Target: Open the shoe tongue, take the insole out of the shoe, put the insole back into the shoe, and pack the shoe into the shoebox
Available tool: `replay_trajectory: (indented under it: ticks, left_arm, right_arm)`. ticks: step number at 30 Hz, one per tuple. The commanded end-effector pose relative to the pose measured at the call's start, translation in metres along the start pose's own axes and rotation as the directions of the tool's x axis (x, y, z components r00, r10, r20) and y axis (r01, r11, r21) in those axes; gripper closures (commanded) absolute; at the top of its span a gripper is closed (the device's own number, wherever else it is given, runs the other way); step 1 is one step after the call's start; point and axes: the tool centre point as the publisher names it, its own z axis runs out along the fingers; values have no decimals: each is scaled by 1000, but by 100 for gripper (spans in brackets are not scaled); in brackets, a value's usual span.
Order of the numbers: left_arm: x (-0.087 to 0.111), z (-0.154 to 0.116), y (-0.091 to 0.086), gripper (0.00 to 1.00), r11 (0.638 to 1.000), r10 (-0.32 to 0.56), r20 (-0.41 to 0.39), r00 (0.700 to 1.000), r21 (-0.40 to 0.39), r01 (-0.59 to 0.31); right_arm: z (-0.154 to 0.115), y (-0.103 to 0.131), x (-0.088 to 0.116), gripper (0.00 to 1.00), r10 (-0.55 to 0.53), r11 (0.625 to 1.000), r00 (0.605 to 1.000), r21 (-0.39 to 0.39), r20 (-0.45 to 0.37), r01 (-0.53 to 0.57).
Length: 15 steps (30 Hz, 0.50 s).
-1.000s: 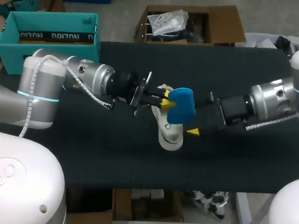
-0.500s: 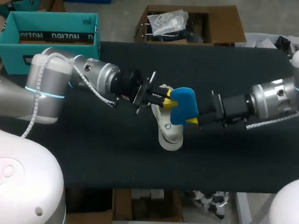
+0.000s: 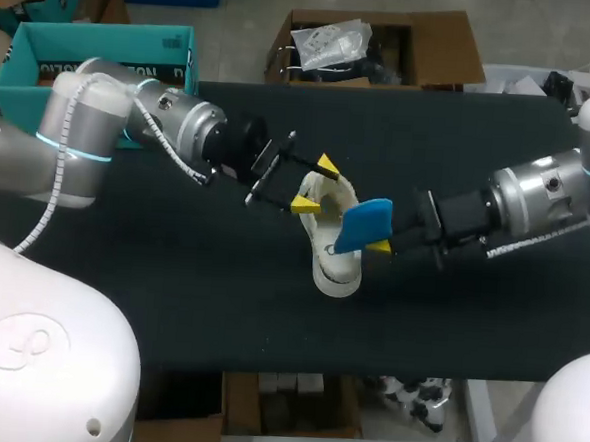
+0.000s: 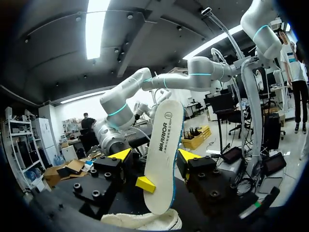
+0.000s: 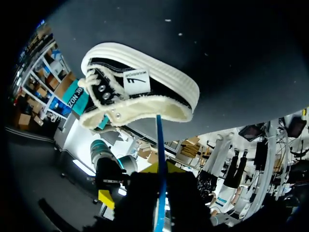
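Observation:
A cream and black canvas shoe point(image 3: 333, 258) lies on the dark table point(image 3: 220, 307), its opening towards the arms. Just above it my right gripper point(image 3: 376, 243) is shut on the blue insole point(image 3: 365, 223) and holds it on edge. My left gripper point(image 3: 315, 185) stands open a little to the insole's left, touching nothing. In the left wrist view the insole's pale top face stands upright between my open left gripper's point(image 4: 153, 155) fingers without touching them, and the shoe point(image 4: 145, 221) lies below. In the right wrist view my right gripper point(image 5: 161, 176) pinches the insole's thin edge point(image 5: 160, 145) above the shoe point(image 5: 140, 87).
The teal shoebox point(image 3: 104, 64) stands open at the table's back left corner, behind my left arm point(image 3: 130, 131). Bare table lies in front of the shoe and to the far right.
My right gripper has shut on the insole. My left gripper has let go of it, opened and drawn back to the left. The insole now hangs slightly lower and to the right.

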Motion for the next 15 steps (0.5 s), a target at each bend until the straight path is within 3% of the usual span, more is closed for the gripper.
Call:
replay_trajectory:
  ticks: [1, 2, 5, 15]
  left_arm:
    - [-8, -32, -7, 0, 993, -76, -137, 988, -101, 62]
    - [-10, -39, -6, 0, 986, -101, -142, 985, -143, 81]
    - [-10, -39, -6, 0, 986, -101, -142, 985, -143, 81]
    - [-10, -39, -6, 0, 986, -101, -142, 985, -143, 81]
  right_arm:
    - [-3, -7, -10, 100, -10, 999, 1000, 33, 23, 9]
    - [-2, -10, -14, 100, -20, 998, 999, 57, 25, 18]
    - [-4, -17, -27, 100, -16, 996, 1000, 90, 22, 14]
    - [-4, -17, -27, 100, -16, 996, 1000, 90, 22, 14]
